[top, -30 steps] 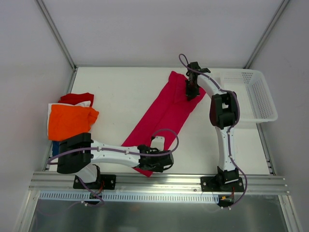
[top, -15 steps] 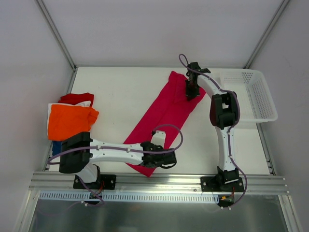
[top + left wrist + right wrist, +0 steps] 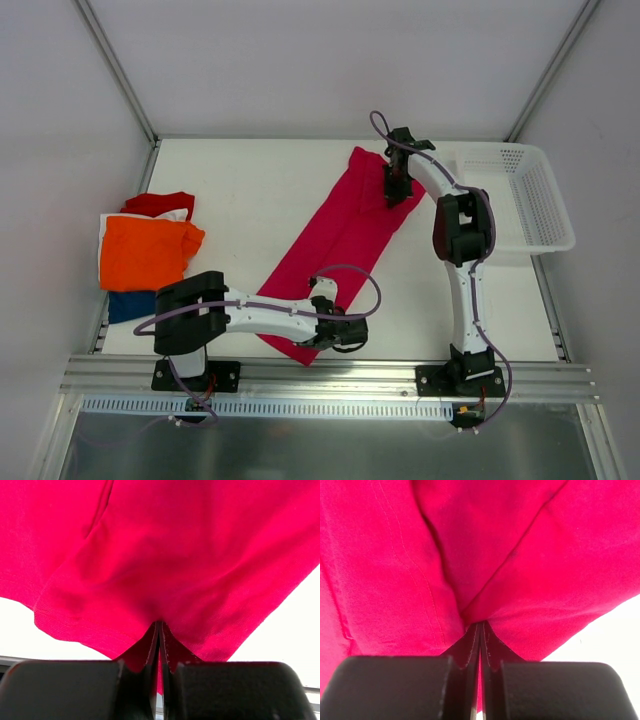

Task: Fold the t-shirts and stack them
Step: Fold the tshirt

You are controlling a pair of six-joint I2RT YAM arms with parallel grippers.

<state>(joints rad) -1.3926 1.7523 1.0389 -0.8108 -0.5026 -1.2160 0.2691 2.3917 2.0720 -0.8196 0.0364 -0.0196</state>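
The magenta-pink t-shirt (image 3: 345, 225) lies folded lengthwise in a long diagonal strip across the table. My left gripper (image 3: 322, 335) is shut on its near end, cloth pinched between the jaws in the left wrist view (image 3: 160, 630). My right gripper (image 3: 396, 188) is shut on its far end, cloth pinched in the right wrist view (image 3: 480, 627). A pile at the left edge holds the orange t-shirt (image 3: 145, 250) on top, with the red t-shirt (image 3: 160, 203), white t-shirt (image 3: 105, 225) and dark blue t-shirt (image 3: 125, 305) showing at its edges.
A white perforated plastic basket (image 3: 520, 195) stands at the back right, next to the right arm. An aluminium rail (image 3: 330, 380) runs along the near table edge. White walls close in the table at back and sides.
The left arm has swung its elbow right while its gripper stays on the shirt's near end, shifted slightly left. The right arm and the shirt's far end have not moved.
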